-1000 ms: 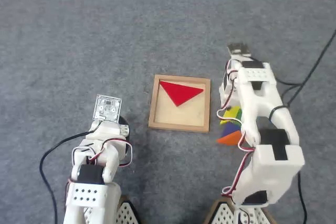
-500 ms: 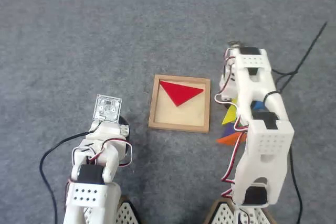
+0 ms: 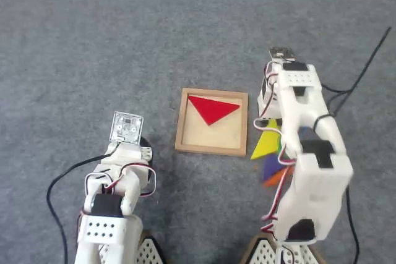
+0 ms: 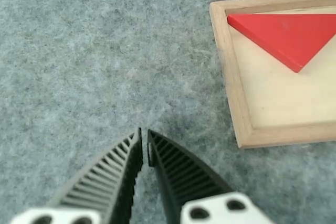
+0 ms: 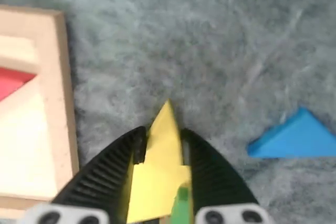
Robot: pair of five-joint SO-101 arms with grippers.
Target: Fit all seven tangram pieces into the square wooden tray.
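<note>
The square wooden tray (image 3: 211, 149) lies mid-table with a red triangle (image 3: 212, 109) in its far part. In the right wrist view my right gripper (image 5: 161, 132) is shut on a yellow triangle (image 5: 163, 153), just right of the tray's rim (image 5: 59, 82); a green piece (image 5: 182, 201) sits behind the yellow one. From above, the yellow triangle (image 3: 266, 144) pokes out beside the right arm, over a purple piece (image 3: 271, 165) and an orange piece (image 3: 272, 179). A blue triangle (image 5: 297, 137) lies on the carpet. My left gripper (image 4: 144, 132) is shut and empty, left of the tray (image 4: 231, 80).
Grey carpet covers the table. The right arm's white body (image 3: 309, 153) hides part of the loose pieces. Black cables (image 3: 362, 85) trail off at the right. Bare carpet stretches beyond the tray and at the left.
The right arm has shifted, and the yellow triangle has come out from under it toward the tray's right edge. The left arm has stayed still.
</note>
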